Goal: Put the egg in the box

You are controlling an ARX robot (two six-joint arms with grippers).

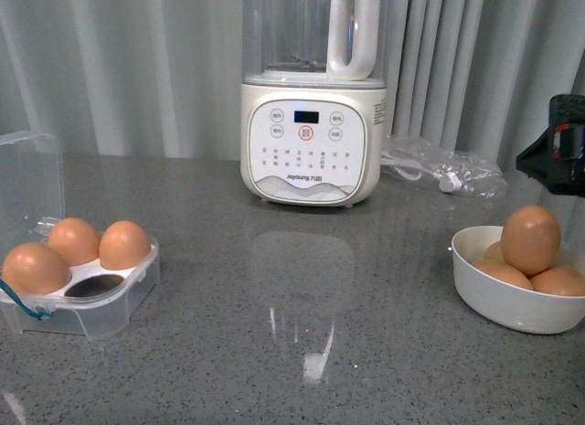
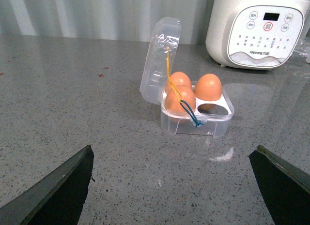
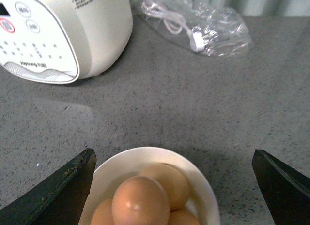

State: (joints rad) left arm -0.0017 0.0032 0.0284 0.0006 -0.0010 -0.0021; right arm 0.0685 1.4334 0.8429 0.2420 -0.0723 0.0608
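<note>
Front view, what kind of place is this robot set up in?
Most likely a kitchen counter, perhaps a staged one: a grey speckled stone worktop, a white countertop blender with a touch panel, and eggs in a white bowl and a clear egg box. Pleated curtains hang behind.

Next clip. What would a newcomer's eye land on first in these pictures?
Most likely the cream blender, standing at the centre back of the grey counter. After that the orange-brown colour draws the eye. At the left, three eggs sit in the clear box, with its lid open and one cell empty. At the right, a heap fills the white bowl, with one egg perched on top.
</note>
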